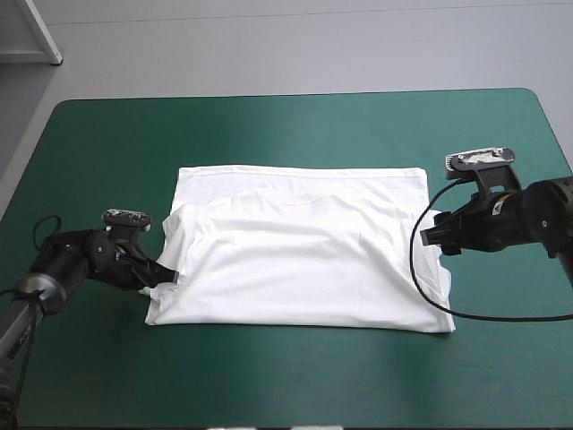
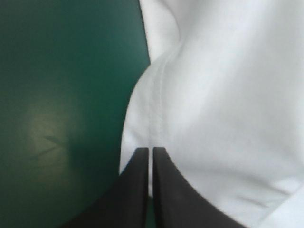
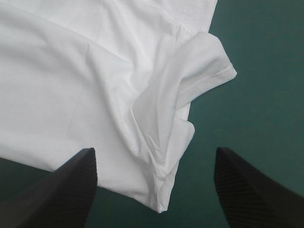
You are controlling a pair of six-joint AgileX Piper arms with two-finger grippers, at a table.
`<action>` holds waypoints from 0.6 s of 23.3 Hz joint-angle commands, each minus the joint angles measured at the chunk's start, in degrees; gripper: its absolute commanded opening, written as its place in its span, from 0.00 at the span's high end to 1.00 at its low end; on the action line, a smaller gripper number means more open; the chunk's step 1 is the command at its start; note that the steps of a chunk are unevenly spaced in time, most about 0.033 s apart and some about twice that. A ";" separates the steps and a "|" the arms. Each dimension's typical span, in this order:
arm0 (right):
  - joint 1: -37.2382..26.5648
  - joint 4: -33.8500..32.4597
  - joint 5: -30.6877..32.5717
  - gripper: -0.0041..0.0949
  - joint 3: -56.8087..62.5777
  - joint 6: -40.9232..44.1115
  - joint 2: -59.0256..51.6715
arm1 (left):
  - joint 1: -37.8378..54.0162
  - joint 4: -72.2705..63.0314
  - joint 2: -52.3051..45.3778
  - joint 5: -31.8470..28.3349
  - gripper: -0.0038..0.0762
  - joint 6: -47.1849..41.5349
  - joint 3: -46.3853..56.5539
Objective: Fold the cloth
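Observation:
The white T-shirt (image 1: pixel 304 251) lies spread on the teal-green cover, its near part folded over toward the far edge. My left gripper (image 1: pixel 166 274) sits low at the shirt's left edge, shut on a hemmed fold of the T-shirt (image 2: pixel 161 104), with its fingertips (image 2: pixel 142 156) pressed nearly together. My right gripper (image 1: pixel 431 235) hovers over the shirt's right edge, open. Between and ahead of its fingers (image 3: pixel 71 185) lies a rumpled sleeve of the T-shirt (image 3: pixel 199 71), untouched.
Bare teal-green cover (image 1: pixel 295 125) surrounds the shirt on every side. A white panel edge (image 1: pixel 40 27) stands beyond the table's far left corner.

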 commanded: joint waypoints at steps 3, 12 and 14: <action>0.06 -0.06 -3.02 0.30 -1.62 -0.68 -1.30 | -0.25 -0.75 -9.74 3.64 0.93 -1.17 -8.78; 0.06 0.81 -2.34 0.36 -1.62 -2.85 -1.30 | -0.25 2.60 -12.32 4.67 0.57 -4.39 -9.78; 0.06 0.81 -2.20 0.37 -1.57 -2.98 -1.30 | -0.25 3.97 -11.64 4.91 0.38 -6.49 -9.78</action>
